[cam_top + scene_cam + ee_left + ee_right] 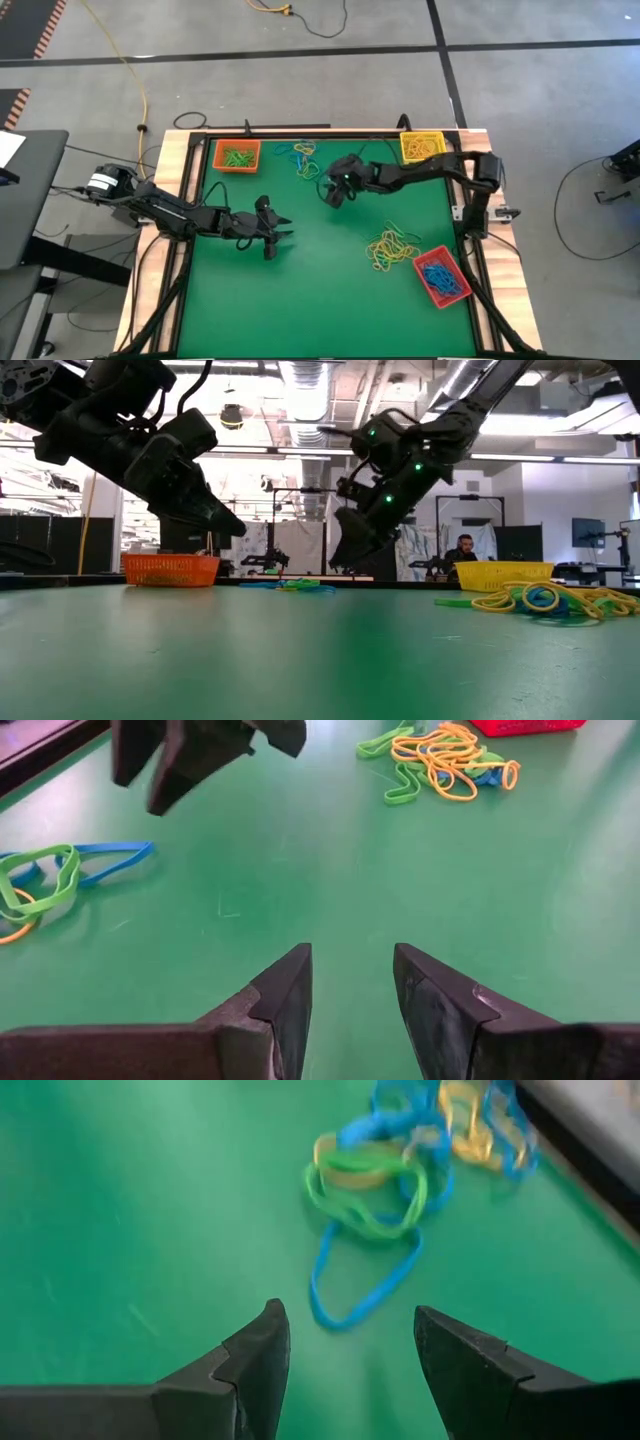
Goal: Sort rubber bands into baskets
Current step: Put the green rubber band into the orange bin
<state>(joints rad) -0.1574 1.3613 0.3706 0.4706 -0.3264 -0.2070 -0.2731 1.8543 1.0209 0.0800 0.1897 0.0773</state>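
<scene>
Two heaps of bands lie loose on the green table point(300, 300): a blue, green and yellow tangle point(303, 160) near the far edge, and a mostly yellow heap point(392, 249) toward the right edge beside the red basket point(441, 276). In the low view the far tangle is only a thin smear, and basket contents are hidden by the walls. From above, the orange basket point(237, 156) at the far left holds green bands, the yellow basket point(422, 146) at the far right yellow ones, the red basket blue ones. The left gripper point(283, 235) hangs mid-table, fingers parted, holding nothing. The right gripper point(328, 195) hovers by the far tangle, fingers wide, empty.
</scene>
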